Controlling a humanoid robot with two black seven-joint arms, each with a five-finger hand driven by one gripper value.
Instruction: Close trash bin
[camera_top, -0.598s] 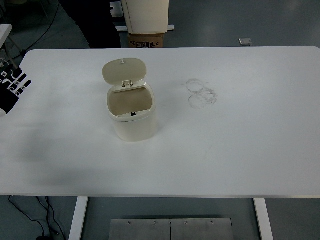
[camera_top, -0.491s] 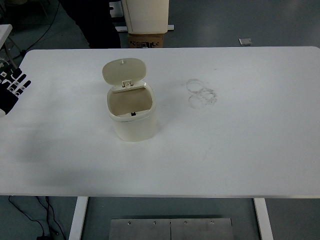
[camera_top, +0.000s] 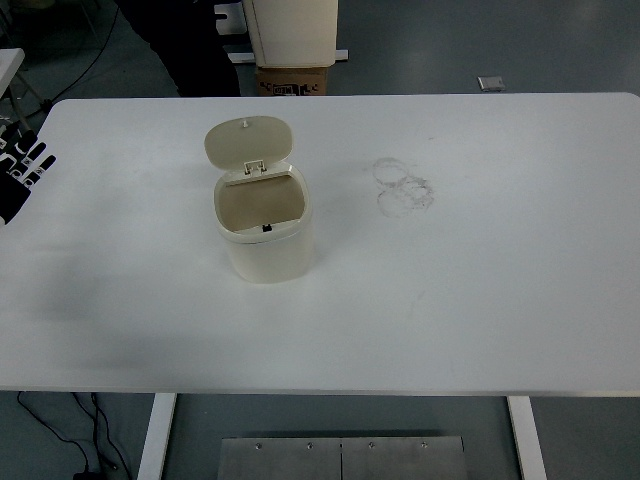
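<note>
Bin (camera_top: 265, 228) stands left of centre on the tabletop (camera_top: 480, 280), lid (camera_top: 248, 143) hinged up at its far side, mouth open. Task not yet started: nothing touches the bin.

Left hand (camera_top: 18, 172) at the far-left edge, only partly in frame, fingers (camera_top: 36, 160) extended and holding nothing. Right hand not in view.

Step in hand, by my reading: waiting. Next move calls for the left hand to travel right across the tabletop, come in behind and above the lid, then press it forward and down until it seats on the rim. Bin looks light; a sideways shove could slide or tip it.

Bin lies well apart from the fingers, to their right and slightly nearer. Faint ring marks (camera_top: 402, 185) right of the bin.
</note>
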